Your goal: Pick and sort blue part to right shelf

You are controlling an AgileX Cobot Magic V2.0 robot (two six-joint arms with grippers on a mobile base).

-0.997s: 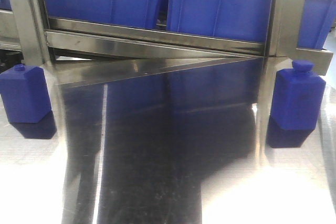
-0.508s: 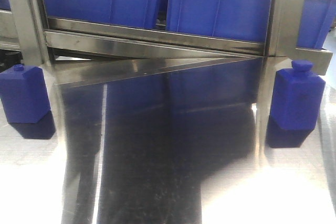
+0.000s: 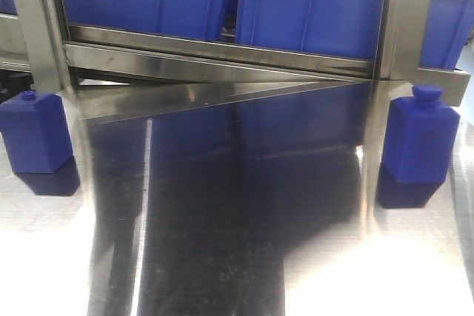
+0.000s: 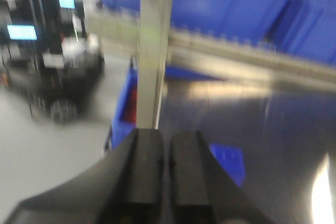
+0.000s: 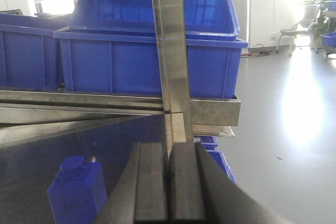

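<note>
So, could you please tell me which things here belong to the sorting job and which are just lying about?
Part of the job:
- left blue part and right blue part
- right shelf with its blue bins
- left gripper and right gripper, both shut and empty

Just about:
- black wheeled cart, blurred
- chair in the background

Legible markings: none.
The lit screens [image 4: 22, 32] in the left wrist view are blurred; no character resolves on them.
</note>
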